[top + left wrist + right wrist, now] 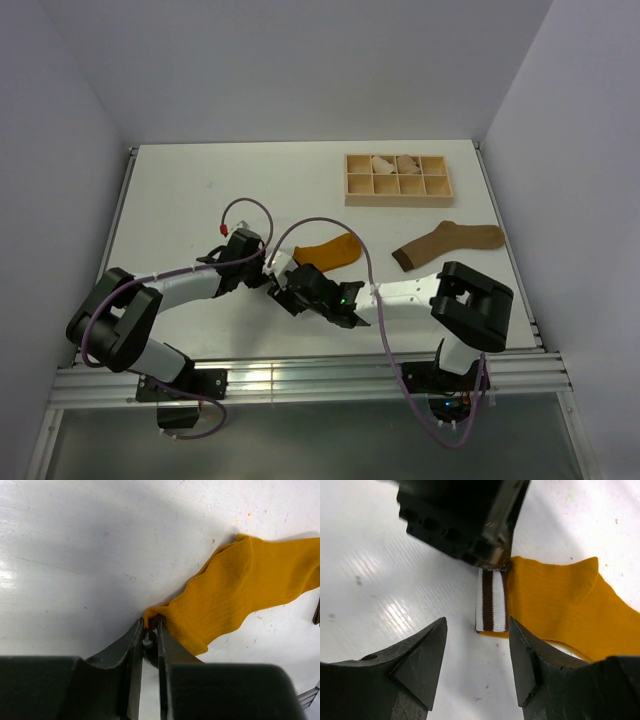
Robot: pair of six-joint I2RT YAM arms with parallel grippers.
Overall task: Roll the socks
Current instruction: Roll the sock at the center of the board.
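Observation:
The mustard-orange sock (330, 250) lies flat in the middle of the table, its brown-and-white striped cuff (491, 600) towards the arms. My left gripper (151, 630) is shut on the cuff end of this sock (240, 590) and pinches a fold of it. In the right wrist view the left gripper (501, 565) holds the far end of the cuff. My right gripper (478, 622) stands open just short of the cuff, touching nothing. The tan-brown sock (450, 243) lies apart at the right, untouched.
A wooden compartment tray (397, 199) sits at the back right and holds two pale rolled bundles (383, 163). White walls close in the table on three sides. Both arms meet near the front centre, cables looping over them.

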